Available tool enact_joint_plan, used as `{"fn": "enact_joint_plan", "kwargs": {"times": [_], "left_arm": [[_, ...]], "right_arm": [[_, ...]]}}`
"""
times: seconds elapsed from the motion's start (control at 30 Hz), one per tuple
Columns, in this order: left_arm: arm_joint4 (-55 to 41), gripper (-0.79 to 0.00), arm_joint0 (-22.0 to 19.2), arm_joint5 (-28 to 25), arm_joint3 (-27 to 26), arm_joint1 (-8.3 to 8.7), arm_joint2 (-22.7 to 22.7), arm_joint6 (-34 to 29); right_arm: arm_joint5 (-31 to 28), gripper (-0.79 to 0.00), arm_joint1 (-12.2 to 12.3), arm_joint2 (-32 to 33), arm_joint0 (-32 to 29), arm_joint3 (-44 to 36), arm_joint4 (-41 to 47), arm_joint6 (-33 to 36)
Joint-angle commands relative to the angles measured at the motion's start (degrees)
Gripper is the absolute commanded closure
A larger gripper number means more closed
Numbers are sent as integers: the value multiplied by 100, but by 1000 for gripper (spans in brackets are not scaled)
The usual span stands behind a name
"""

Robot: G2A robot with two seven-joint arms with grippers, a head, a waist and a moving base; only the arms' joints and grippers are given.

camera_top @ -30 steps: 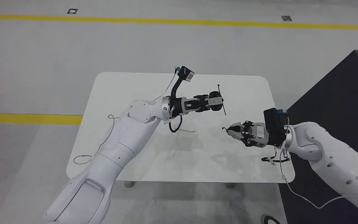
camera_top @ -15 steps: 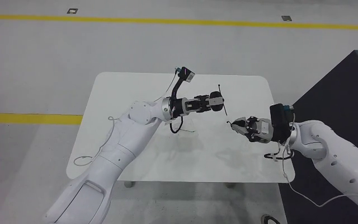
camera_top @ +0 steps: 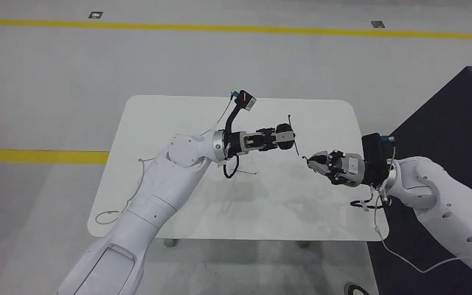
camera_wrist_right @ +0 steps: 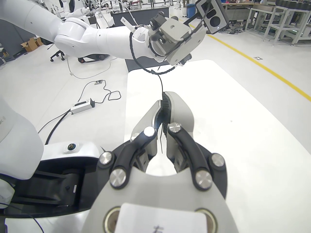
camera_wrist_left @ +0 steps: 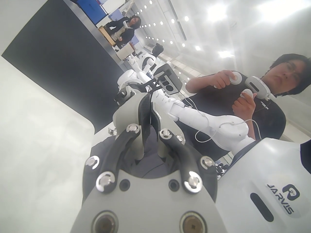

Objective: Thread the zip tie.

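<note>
My left gripper hangs over the middle of the white table, shut on a thin black zip tie that sticks out of it on both sides. Its fingers press together in the left wrist view. My right gripper is just to the right of it and slightly nearer, almost tip to tip. In the right wrist view my right gripper is shut on a thin black strand of zip tie. The strand runs up toward the left gripper.
A black looped cable hangs under the left wrist. A dark panel stands beside the table's right edge. Bare tabletop lies below both grippers. A power strip and its cords lie on the floor.
My right gripper has moved toward the far side of the table and a little to the right, still a little below the level of the left gripper. The left gripper has barely shifted.
</note>
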Motion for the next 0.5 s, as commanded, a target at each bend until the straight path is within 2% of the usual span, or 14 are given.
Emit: {"fn": "enact_joint_plan", "kwargs": {"times": [0.0,0.47], "left_arm": [[26,0,9,9,-16,-9,8,22],[-41,0,22,-34,-18,-59,-1,-195]], "right_arm": [[0,0,-15,10,-2,7,5,38],[0,0,-36,37,0,-11,-39,105]]}}
